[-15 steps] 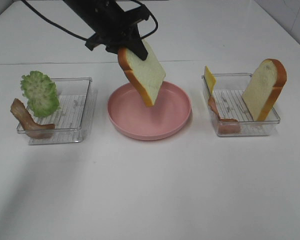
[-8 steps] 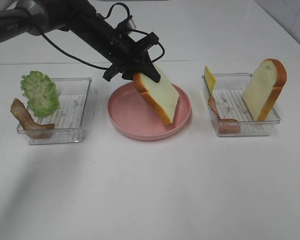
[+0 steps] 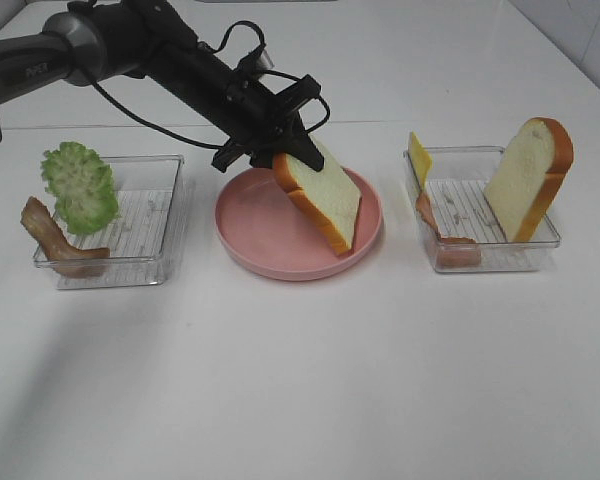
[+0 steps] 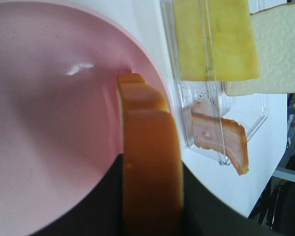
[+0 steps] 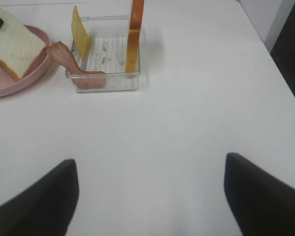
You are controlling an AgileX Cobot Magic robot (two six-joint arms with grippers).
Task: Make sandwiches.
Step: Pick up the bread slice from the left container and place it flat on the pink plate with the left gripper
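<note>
A white bread slice (image 3: 327, 197) with orange-brown crust hangs tilted over the pink plate (image 3: 248, 250), its lower end down at the plate's right inner rim. My left gripper (image 3: 280, 152) is shut on the slice's upper end. In the left wrist view the crust (image 4: 150, 162) runs between the dark fingers (image 4: 86, 214) toward the plate (image 4: 49, 123). My right gripper (image 5: 150, 196) is open and empty over bare table, out of the exterior high view. A second bread slice (image 3: 528, 180) leans upright in the right tray (image 3: 500, 262).
The right tray also holds a yellow cheese slice (image 3: 418, 158) and bacon (image 3: 450, 245). The left tray (image 3: 170, 215) holds green lettuce (image 3: 80, 187) and a bacon strip (image 3: 52, 238). The left arm and its cable stretch from the back left.
My left gripper has carried the bread slice down and to the right, from above the plate's back edge into the plate. The right gripper has not moved.
</note>
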